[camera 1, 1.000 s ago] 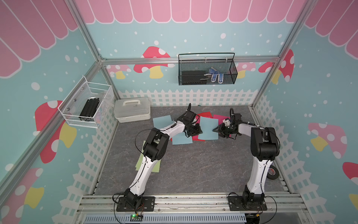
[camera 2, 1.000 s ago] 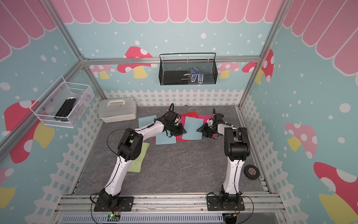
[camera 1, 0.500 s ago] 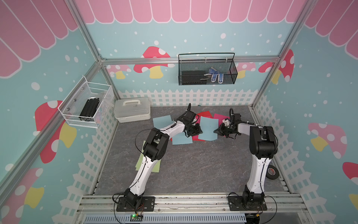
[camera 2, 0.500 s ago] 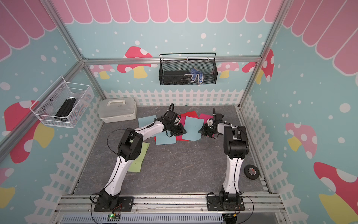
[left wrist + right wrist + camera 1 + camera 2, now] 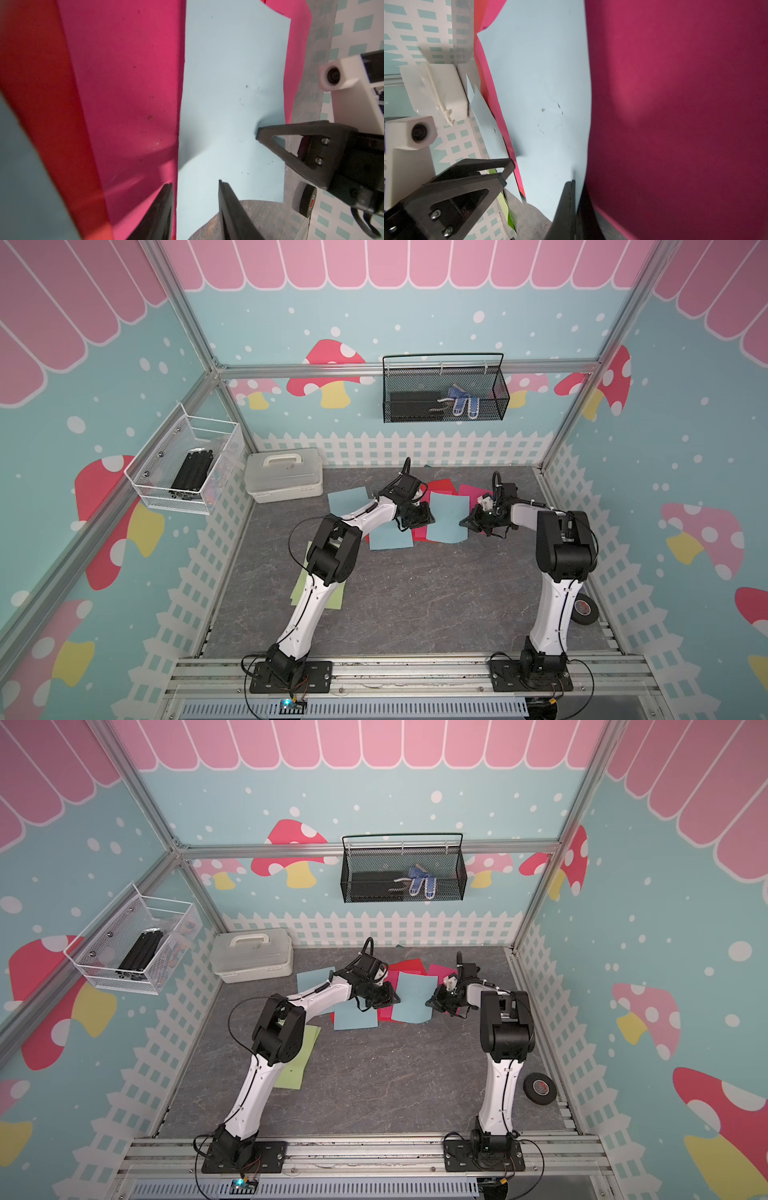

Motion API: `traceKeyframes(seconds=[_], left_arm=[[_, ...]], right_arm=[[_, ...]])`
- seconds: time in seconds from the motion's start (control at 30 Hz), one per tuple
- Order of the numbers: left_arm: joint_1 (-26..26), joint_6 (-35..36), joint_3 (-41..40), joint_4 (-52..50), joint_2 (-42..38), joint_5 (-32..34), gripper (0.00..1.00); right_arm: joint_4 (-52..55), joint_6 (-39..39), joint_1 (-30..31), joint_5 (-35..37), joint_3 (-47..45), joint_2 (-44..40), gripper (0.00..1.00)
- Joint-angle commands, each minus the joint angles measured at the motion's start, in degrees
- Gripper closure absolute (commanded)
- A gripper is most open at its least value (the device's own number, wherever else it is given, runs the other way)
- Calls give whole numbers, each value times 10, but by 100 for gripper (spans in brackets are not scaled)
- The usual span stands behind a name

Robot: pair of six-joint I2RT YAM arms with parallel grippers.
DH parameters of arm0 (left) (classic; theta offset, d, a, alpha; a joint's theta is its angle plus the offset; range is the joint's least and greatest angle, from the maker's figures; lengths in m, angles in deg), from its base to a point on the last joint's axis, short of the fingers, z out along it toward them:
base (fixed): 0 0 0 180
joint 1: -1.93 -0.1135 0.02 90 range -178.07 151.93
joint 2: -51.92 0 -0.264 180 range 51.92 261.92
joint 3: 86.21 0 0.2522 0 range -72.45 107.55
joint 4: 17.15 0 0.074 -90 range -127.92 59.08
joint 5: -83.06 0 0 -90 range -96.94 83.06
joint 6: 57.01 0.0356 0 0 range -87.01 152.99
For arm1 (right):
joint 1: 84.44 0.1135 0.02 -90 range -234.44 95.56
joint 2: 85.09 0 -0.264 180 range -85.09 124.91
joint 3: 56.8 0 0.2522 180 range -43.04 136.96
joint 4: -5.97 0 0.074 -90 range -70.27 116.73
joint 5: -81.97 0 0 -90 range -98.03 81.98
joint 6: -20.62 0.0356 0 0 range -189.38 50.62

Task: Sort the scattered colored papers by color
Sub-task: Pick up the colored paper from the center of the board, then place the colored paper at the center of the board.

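Newly closed since 1 second ago, the right pincer [image 5: 572, 184] is clamped on the light blue sheet [image 5: 537, 93] at its edge. The left pincer [image 5: 195, 184] is held part-open and empty at the opposite edge. Red sheets [image 5: 41, 83] and magenta sheets [image 5: 135, 83] beside the left pincer are left unsorted.

Storage box: a white plastic lidded box with a handle [image 5: 284, 481] stands on the floor at the far left corner, against the fence print.
Back-wall basket: a black wire-mesh basket [image 5: 496, 404] hangs from the rear frame bar; it holds a pair of blue-and-white gloves [image 5: 464, 400] beside a flat black item [image 5: 415, 404].
Left-wall basket: a white wire-mesh basket [image 5: 166, 495] is fixed to the left wall and holds a bundle of black bars [image 5: 193, 472].
Tape: a black roll of tape [image 5: 584, 610] lies flat by the right wall, near the front.
Floor: a grey marbled mat [image 5: 415, 605].
Walls: teal panels printed with red and pink mushrooms [image 5: 328, 373] and a white picket fence [image 5: 415, 448].
Front edge: an aluminium rail [image 5: 415, 672].
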Motion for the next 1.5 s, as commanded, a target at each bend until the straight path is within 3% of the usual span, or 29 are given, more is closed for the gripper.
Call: traceKeyframes(seconds=[0.0,0.57,0.9,1.17,1.47], left_arm=[[-5,31,13,-13,-67,32,59],[-19,68,-116,-20,-247,118,56],[-44,64,-226,1,-378,180,54],[-72,54,-313,18,-467,202,52],[-81,38,-388,42,-523,203,51]], right_arm=[[32,-16,6,9,-7,-39,100],[102,-37,55,-5,-47,-209,100],[145,-31,177,7,-65,-299,100],[78,50,265,-4,-140,-356,100],[-171,264,381,29,-335,-386,100]])
